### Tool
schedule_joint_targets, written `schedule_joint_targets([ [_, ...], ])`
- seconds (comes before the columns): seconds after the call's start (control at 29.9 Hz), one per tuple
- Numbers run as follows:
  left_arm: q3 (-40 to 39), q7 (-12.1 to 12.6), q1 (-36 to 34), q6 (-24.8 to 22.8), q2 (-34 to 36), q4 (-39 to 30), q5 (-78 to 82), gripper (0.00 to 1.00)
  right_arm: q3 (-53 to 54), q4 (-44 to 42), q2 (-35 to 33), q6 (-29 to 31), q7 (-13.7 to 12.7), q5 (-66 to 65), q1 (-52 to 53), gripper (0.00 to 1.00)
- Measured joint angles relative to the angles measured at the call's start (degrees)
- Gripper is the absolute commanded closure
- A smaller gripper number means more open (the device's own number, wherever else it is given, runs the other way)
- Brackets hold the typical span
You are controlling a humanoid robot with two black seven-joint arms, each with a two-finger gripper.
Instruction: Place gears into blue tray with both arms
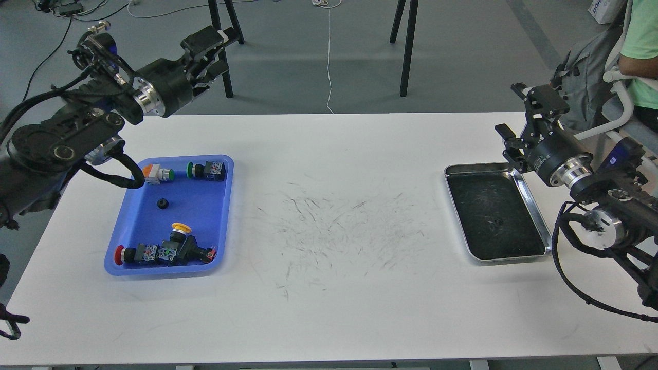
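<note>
White table (329, 318), scuffed with dark scratches at its middle, fills most of the view, with grey floor, cables and stand legs behind it. At far left the left gripper (218, 49) is raised above the table's back edge, well apart from everything on it; its fingers look spread and hold nothing. Below it sits the blue tray (226, 216), with colour-capped switches (159, 252) along its near and far ends and one gear (163, 204) lying alone on the bare blue floor between them. Across the scratched middle, well apart, is the silver tray (534, 205); a small dark gear (497, 222) seems to rest on its dark bottom, hard to make out. The right gripper (516, 121) is held high, nearly level, past that tray's back right corner, fingers seemingly parted and empty, though it is seen small. So I judge one gear delivered and one left to fetch. No writing on the table can be read; partial blue print on a white bag at top right is illegible.
</note>
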Motion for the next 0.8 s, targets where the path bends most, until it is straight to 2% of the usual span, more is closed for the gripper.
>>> schedule_joint_targets([
  [0.2,0.0,0.0,-0.1,-6.0,-5.9,2.8,-2.9,0.01,-5.3,4.0,-5.4,0.0,-0.8,0.0,2.7,0.05],
  [0.33,-0.1,0.0,-0.1,-6.8,-8.5,4.0,-4.8,0.01,-9.7,6.9,-9.7,0.6,-2.1,-0.5,5.4,0.04],
  [0.6,0.0,0.0,0.9,-7.6,-13.0,6.0,-11.9,0.00,-17.0,9.3,-15.3,3.1,-2.8,-5.3,8.9,0.04],
  [0.8,-0.6,0.0,1.3,-10.4,-12.8,5.9,-16.9,0.00,-21.1,9.9,-16.8,6.2,-6.0,-14.4,9.6,0.04],
])
